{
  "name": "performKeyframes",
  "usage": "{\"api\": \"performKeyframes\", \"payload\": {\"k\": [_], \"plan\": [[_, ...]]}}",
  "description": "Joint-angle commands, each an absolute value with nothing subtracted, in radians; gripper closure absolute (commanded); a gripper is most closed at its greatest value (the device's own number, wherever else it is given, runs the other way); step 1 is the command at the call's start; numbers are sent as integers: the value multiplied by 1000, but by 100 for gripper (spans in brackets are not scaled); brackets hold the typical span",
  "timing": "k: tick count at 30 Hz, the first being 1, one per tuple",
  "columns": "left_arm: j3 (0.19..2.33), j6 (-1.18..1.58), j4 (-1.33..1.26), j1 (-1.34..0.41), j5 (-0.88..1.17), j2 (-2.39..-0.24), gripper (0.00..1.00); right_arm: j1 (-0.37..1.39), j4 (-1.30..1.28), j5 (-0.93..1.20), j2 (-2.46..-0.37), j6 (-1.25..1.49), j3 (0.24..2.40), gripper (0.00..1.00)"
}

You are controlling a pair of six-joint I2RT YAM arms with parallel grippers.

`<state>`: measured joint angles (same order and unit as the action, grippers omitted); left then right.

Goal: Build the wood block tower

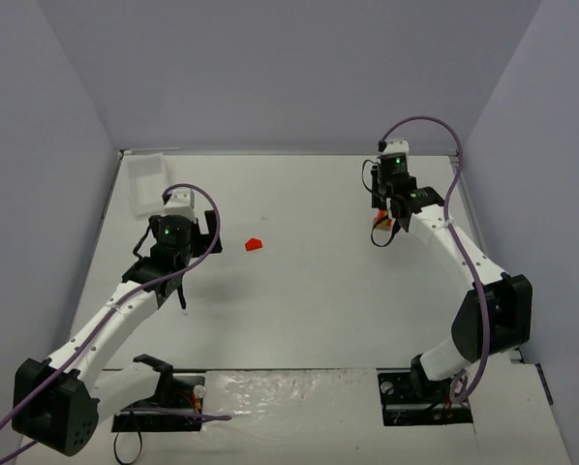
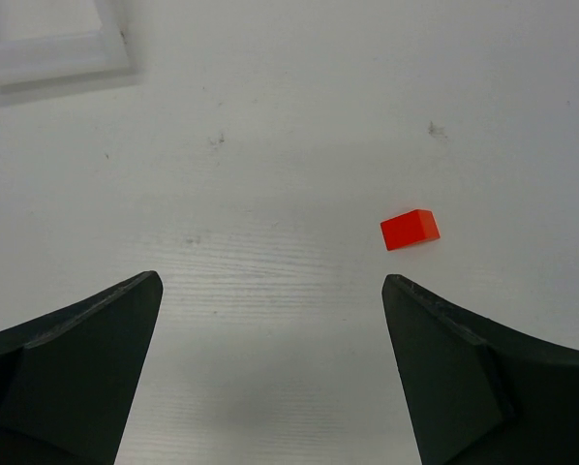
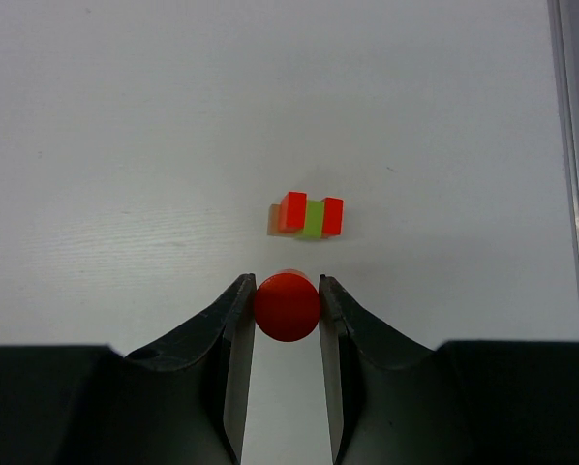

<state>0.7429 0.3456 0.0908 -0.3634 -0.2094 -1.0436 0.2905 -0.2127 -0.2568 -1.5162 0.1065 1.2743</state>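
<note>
My right gripper (image 3: 287, 291) is shut on a round red block (image 3: 287, 306) and holds it above the table. Just beyond its fingertips stands a small group of blocks (image 3: 310, 216): two red pieces either side of a yellow-green piece, with a tan edge showing at the left. In the top view the right gripper (image 1: 381, 232) is at the far right with red showing at its tip. My left gripper (image 2: 270, 291) is open and empty above bare table. A loose red block (image 2: 411, 229) lies ahead of its right finger, and in the top view (image 1: 255, 244) lies mid-table.
A clear white plastic tray (image 1: 144, 179) stands at the far left corner; its edge shows in the left wrist view (image 2: 47, 53). Purple walls enclose the table on three sides. The table's right rim (image 3: 570, 145) runs well to the right of the block group.
</note>
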Motion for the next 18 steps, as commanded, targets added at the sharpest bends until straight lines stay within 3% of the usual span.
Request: {"api": "performKeyframes", "payload": {"k": [1, 18], "plan": [[762, 324, 82, -351, -183, -1047, 3, 246, -63, -305, -1486, 128, 1236, 100], [769, 220, 77, -351, -168, -1042, 3, 134, -16, -114, -1617, 178, 1252, 100]]}}
